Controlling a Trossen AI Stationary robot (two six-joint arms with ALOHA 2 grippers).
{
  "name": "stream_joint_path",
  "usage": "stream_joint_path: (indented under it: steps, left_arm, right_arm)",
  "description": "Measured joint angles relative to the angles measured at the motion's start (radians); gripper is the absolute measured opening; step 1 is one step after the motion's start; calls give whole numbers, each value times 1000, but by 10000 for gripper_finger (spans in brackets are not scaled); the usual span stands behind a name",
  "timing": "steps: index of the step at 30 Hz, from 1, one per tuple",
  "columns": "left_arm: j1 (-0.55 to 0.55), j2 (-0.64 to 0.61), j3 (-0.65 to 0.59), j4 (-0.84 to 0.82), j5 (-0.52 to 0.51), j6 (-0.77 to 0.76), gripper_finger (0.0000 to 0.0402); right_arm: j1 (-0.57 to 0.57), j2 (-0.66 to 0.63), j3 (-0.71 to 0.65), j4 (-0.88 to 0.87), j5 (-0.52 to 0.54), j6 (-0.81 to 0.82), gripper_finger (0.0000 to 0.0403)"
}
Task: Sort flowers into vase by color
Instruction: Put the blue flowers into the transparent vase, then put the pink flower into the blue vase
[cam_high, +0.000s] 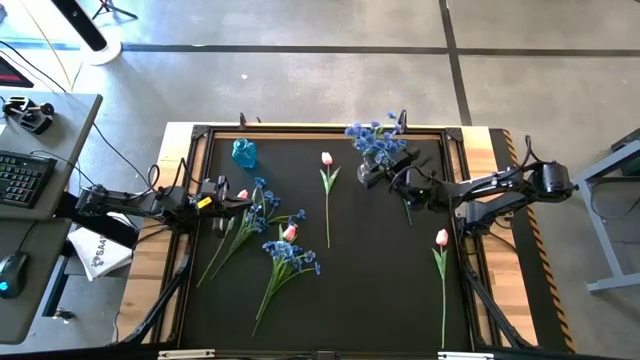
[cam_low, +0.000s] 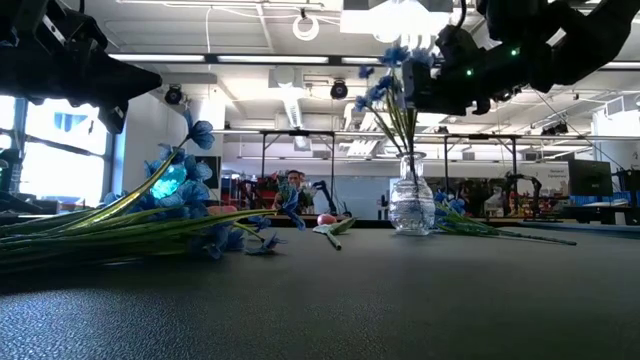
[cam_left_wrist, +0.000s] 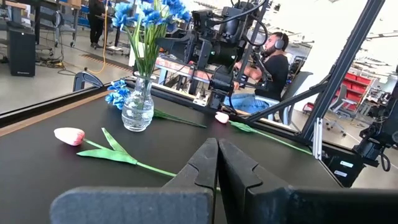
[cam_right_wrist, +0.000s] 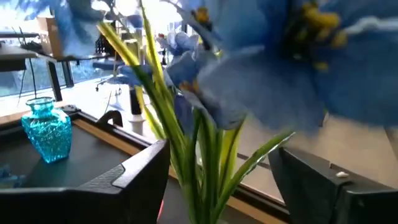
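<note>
A clear glass vase (cam_left_wrist: 137, 111) stands at the table's far middle and holds a bunch of blue flowers (cam_high: 375, 135) upright by their stems. My right gripper (cam_right_wrist: 219, 152) is open at that bunch, one finger on either side of the green stems (cam_right_wrist: 199, 168), above the vase's mouth. A teal glass vase (cam_high: 244, 153) stands at the far left. Pink tulips (cam_high: 327, 160) (cam_high: 441, 238) and blue bunches (cam_high: 290, 255) (cam_high: 262, 205) lie flat on the black mat. My left gripper (cam_left_wrist: 217, 155) is shut at the table's left edge, level, with nothing in it.
The mat has a raised black rim (cam_high: 480, 140). A person (cam_left_wrist: 273, 62) sits beyond the table's right side. A desk with a keyboard (cam_high: 25, 175) stands off the table's left. Bare mat lies along the near edge, between the lying stems.
</note>
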Motion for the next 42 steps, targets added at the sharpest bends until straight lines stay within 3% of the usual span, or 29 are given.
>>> stream_joint_path:
  steps: [5, 13, 19, 22, 26, 35, 42]
  left_arm:
    - [0, 0, 0, -1, 0, -1, 0]
    - [0, 0, 0, -1, 0, -1, 0]
    - [0, 0, 0, 0, 0, 0, 0]
    - [0, 0, 0, 0, 0, 0, 0]
    - [0, 0, 0, -1, 1, 0, 0]
    - [-14, 0, 0, -4, 4, 0, 0]
    - [-42, 0, 0, -2, 3, 1, 0]
  right_arm:
    - [15, -85, 0, -182, -6, 68, 268]
    - [52, -294, 1, -596, -114, 251, 268]
    - [88, -381, 149, -1220, -268, 630, 259]
    - [121, -360, 243, -1465, -402, 844, 247]
    - [223, -292, 305, -1626, -597, 1034, 228]
    - [554, -62, 329, -1779, -888, 1598, 178]
    - [677, 112, 329, -1812, -1028, 1811, 150]
